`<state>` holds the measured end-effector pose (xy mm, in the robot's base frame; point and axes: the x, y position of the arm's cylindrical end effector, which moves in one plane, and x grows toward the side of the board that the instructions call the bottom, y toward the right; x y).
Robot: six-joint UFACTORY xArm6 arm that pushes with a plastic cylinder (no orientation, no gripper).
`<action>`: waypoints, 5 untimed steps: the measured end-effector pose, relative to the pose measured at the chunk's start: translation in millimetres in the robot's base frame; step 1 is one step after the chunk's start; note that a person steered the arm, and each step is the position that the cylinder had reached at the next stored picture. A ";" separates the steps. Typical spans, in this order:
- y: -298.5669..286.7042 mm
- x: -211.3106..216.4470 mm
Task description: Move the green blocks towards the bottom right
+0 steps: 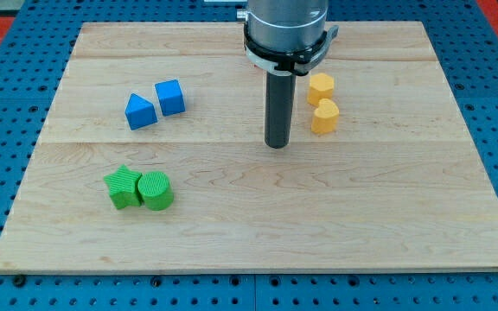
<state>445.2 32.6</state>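
Two green blocks sit touching at the view's lower left: a green star [123,187] and, on its right, a green cylinder [156,191]. My tip [276,144] rests on the board near the middle, well to the right of and above the green blocks, apart from every block. The rod rises to the arm's body at the view's top.
A blue triangular block [139,111] and a blue cube [170,97] lie at the upper left. Two yellow blocks, one [321,87] above the other [324,117], stand just right of the rod. The wooden board [387,225] is ringed by a blue pegboard.
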 end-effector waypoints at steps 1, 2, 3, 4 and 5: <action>0.0 0.0; 0.2 0.0; 0.1 0.0; 0.0 -0.1; 2.8 -0.3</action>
<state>444.9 35.5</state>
